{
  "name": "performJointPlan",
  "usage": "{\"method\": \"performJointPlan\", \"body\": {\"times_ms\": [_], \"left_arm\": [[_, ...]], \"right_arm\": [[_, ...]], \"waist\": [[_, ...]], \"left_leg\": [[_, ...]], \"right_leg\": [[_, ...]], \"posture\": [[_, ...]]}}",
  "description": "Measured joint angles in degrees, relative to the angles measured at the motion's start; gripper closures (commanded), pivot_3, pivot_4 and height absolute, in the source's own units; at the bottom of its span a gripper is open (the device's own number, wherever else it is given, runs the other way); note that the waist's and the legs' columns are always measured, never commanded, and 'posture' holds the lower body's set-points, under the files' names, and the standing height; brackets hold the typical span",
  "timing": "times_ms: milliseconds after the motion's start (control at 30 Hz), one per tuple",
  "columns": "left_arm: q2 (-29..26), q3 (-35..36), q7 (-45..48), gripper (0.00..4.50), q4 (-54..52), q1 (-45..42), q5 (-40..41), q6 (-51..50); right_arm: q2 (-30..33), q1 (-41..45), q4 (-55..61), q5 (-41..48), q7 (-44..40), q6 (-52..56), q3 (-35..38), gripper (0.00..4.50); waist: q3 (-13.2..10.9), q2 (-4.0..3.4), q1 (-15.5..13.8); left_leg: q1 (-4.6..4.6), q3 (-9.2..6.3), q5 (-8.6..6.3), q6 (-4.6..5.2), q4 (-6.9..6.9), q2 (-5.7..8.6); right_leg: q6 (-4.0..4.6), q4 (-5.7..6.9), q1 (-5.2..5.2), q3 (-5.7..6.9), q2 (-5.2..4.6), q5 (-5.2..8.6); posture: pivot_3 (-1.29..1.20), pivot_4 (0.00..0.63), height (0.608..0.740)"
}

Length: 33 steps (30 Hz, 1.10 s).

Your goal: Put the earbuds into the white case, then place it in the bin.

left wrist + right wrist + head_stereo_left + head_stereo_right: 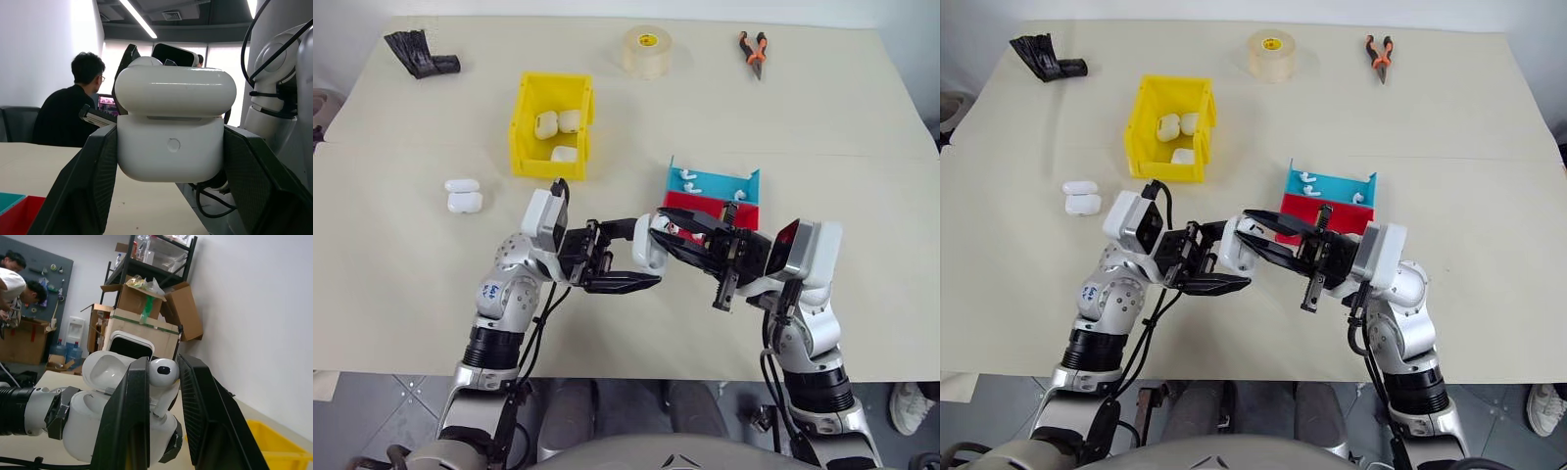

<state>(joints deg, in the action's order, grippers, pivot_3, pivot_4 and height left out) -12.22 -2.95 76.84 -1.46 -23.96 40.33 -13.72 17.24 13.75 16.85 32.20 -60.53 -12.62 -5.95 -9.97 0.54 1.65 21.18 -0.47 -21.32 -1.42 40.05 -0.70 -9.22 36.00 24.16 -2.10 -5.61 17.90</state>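
- The desk (pixel 401 294) lies below both my grippers, so anything I drop falls to it and may bounce or roll off the near edge.
- The bin (pixel 522 137) stands well apart, beyond my left arm, with three white cases already inside; one more lies beside it on the desk. Carrying the case there with its lid up could spill its contents, I judge.
- My left gripper (pixel 641 266) is clamped on the case (pixel 168 147), lid hinged open, held in the air between my arms. The shell is glossy and rounded; a sideways push from my other gripper could twist it in the grip.
- My right gripper (pixel 164 396) is closed on one earbud (pixel 163 374), stem pointing down at the open case. If the stem meets the rim and not its well, it may jam or pop out.
- Spare earbuds (pixel 688 180) lie in the blue tray (pixel 744 183), behind the red one.
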Motion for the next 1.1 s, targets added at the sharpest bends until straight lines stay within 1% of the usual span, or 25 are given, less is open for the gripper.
{"method": "performJointPlan", "body": {"times_ms": [333, 800, 900, 1000, 1067, 1100], "left_arm": [[0.5, 0.1, -1.1, 1.70, 0.3, 0.0, -0.2, 0.0], [0.5, 0.1, -1.2, 1.70, 0.2, -0.1, -0.3, 0.0], [0.5, 0.2, -1.2, 1.70, 0.2, -0.1, -0.4, 0.0], [0.5, 0.5, -1.3, 1.70, 0.2, -0.1, -0.4, 0.0], [0.5, 0.9, -1.5, 1.70, 0.2, -0.1, -0.4, 0.0], [0.4, 0.9, -1.4, 1.70, 0.2, -0.1, -0.4, 0.0]], "right_arm": [[1.9, -0.1, -1.6, 0.5, -1.0, -2.2, 0.3, 4.00], [4.4, -0.5, -1.9, 1.5, -2.4, -2.5, 0.6, 4.00], [4.7, -0.5, -2.0, 1.9, -2.6, -2.1, 0.6, 4.00], [5.2, 0.4, -1.8, 2.8, -2.5, 0.7, 0.6, 4.00], [5.8, 1.3, -1.4, 3.6, -2.1, 3.6, 0.6, 3.28], [6.0, 1.5, -1.2, 4.1, -1.9, 5.0, 0.6, 3.13]], "waist": [[0.0, 0.00, 0.0], [0.0, 0.00, 0.0], [0.0, 0.00, 0.0], [0.0, 0.00, 0.0], [0.0, 0.00, 0.0], [0.0, 0.00, 0.0]], "left_leg": [[-0.01, -0.02, 0.00, 0.00, 0.01, 0.00], [-0.01, -0.02, 0.00, 0.00, 0.01, 0.00], [-0.01, -0.03, 0.00, 0.00, 0.02, -0.01], [-0.01, -0.03, 0.00, 0.00, 0.02, -0.01], [-0.01, -0.04, 0.00, 0.00, 0.02, -0.02], [-0.01, -0.05, 0.00, 0.00, 0.02, -0.02]], "right_leg": [[0.00, -0.01, -0.02, 0.01, 0.00, 0.00], [0.00, -0.01, -0.03, 0.02, 0.00, 0.00], [0.00, -0.01, -0.03, 0.02, 0.00, 0.00], [0.00, -0.01, -0.03, 0.02, 0.00, 0.00], [0.00, -0.01, -0.03, 0.03, 0.00, 0.00], [0.00, 0.00, -0.03, 0.03, 0.00, 0.00]], "posture": [[0.00, 0.150, 0.740], [0.00, 0.150, 0.740], [0.00, 0.150, 0.740], [0.00, 0.150, 0.740], [0.00, 0.150, 0.740], [0.00, 0.150, 0.740]]}}
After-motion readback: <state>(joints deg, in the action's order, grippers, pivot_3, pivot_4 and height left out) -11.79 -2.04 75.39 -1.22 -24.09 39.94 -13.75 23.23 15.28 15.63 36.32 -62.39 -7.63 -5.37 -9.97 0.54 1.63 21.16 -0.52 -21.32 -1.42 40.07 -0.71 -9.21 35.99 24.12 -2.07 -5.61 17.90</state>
